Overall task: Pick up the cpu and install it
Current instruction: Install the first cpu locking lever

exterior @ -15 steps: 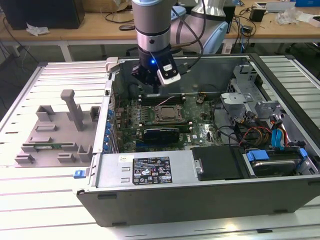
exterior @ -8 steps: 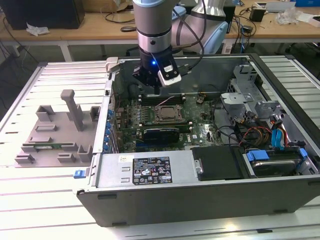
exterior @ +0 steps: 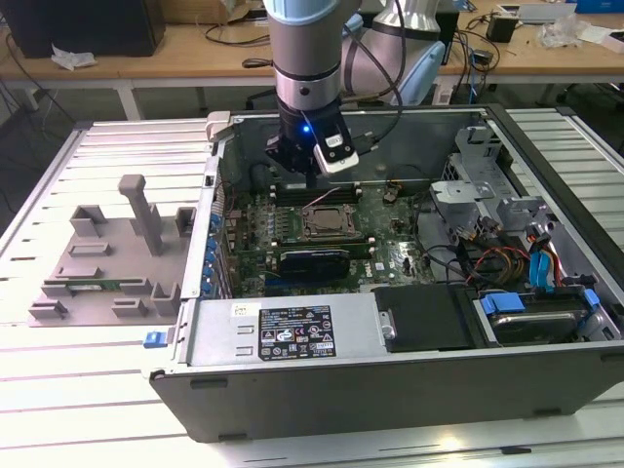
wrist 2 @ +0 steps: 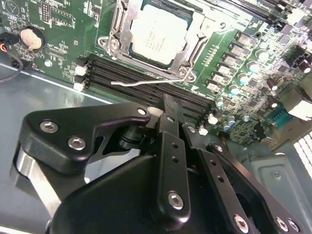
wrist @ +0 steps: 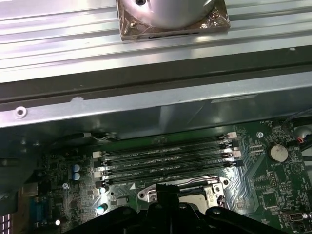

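Vertically, the arm (exterior: pixel 307 58) hangs over memory slots (wrist: pixel 165 161) beside the seated cpu (wrist 2: pixel 158 34), fingers (wrist 2: pixel 171 112) together.

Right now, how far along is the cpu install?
Mostly done, it seems: the cpu already lies inside the socket frame. In hand: the pincer hovers over the memory slots, apart from the cpu. Left: the wire lever appears unlatched, lying loose beside the socket frame.

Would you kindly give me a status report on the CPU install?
Gripper above the memory slots, beside the socket. CPU lying in the socket, silver top up. Retention lever lying loose across the memory slots.
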### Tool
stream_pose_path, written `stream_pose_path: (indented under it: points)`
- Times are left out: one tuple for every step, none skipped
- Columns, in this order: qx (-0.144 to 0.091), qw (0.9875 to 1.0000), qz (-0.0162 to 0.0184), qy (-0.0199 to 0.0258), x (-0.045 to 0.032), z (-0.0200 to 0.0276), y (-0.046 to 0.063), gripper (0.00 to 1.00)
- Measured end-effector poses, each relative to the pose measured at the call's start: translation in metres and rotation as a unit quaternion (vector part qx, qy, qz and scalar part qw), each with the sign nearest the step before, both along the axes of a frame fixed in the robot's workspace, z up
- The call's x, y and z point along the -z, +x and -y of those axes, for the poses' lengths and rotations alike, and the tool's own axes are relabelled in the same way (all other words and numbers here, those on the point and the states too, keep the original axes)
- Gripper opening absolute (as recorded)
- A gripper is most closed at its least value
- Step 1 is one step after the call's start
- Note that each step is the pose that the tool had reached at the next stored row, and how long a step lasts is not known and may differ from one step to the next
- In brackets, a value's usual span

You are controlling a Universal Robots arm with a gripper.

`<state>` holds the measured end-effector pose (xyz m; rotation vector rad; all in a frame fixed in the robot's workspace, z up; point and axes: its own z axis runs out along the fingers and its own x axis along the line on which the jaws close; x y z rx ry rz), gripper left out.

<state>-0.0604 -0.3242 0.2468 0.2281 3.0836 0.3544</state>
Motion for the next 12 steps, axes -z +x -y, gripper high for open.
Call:
stream_pose_path:
  points:
    - [0.0, 1.0, 0.0, 0.0, 0.0008, 0.0, 0.0006, 0.11]
    - [0.001, 1.0, 0.0, 0.0, 0.002, 0.0, 0.0016, 0.11]
    - [0.002, 1.0, 0.0, 0.0, 0.0034, 0.0, 0.0026, 0.11]
    - [0.002, 1.0, 0.0, 0.0, 0.0042, 0.0, 0.0033, 0.11]
    - [0.003, 1.0, 0.0, 0.0, 0.0049, 0.0, 0.004, 0.11]
    - [0.004, 1.0, 0.0, 0.0, 0.0059, 0.0, 0.0051, 0.11]
    - [0.004, 1.0, 0.0, 0.0, 0.0064, 0.0, 0.0056, 0.11]
    - [0.005, 1.0, 0.0, 0.0, 0.0069, 0.0, 0.0062, 0.11]
    - [0.006, 1.0, 0.0, 0.0, 0.0074, 0.0, 0.0066, 0.11]
    - [0.007, 1.0, 0.0, 0.0, 0.008, 0.0, 0.007, 0.11]
    - [0.01, 1.0, 0.0, 0.0, 0.0091, 0.0, 0.0075, 0.11]
    - [0.012, 0.9999, 0.0, 0.0, 0.0101, -0.0002, 0.0079, 0.11]
